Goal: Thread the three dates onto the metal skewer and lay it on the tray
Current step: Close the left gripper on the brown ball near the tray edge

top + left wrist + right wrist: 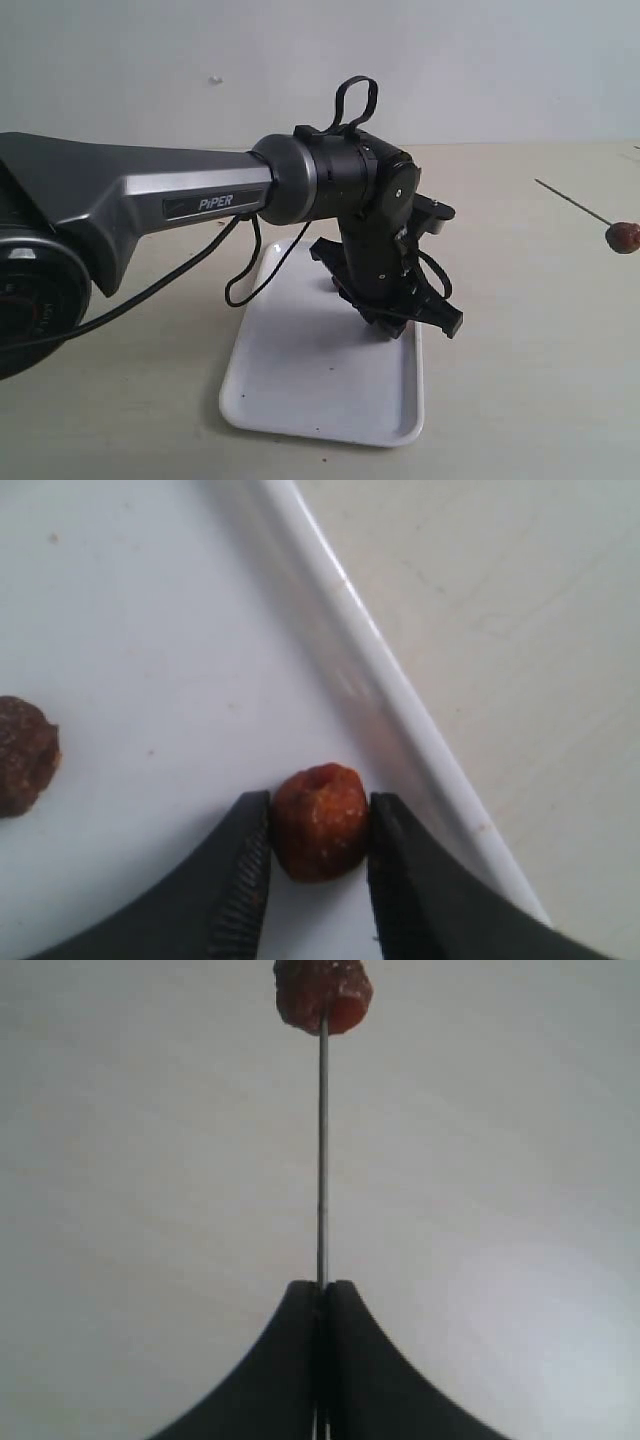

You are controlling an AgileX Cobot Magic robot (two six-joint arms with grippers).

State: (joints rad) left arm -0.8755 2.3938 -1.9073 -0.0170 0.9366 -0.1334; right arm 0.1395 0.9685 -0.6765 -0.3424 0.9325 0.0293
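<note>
Dates, three seen. Skewered date [624, 236] sits on the metal skewer [572, 200], well apart from the tray [300, 400], out past its right-hand long side over the bare table [520, 350]. A bare length of rod sticks out from that date, angled back toward the wall. Cannot tell whether the rod rests on the table or hangs above it.

Right gripper [322, 1295]: jaws pressed together on the thin rod, no gap showing beside it.

Left arm [200, 195] reaches across over the tray, wrist bent down. Left gripper [320, 815] is low over the tray's white floor, just inside its raised rim [400, 700]. Jaws are narrowed to the width of the second date [320, 823], one ribbed pad against each side of it. That date sits on the tray floor, or barely off it; hard to say which.

Third date [25, 755] lies loose on the tray floor, further in from the rim, apart from the gripper.
</note>
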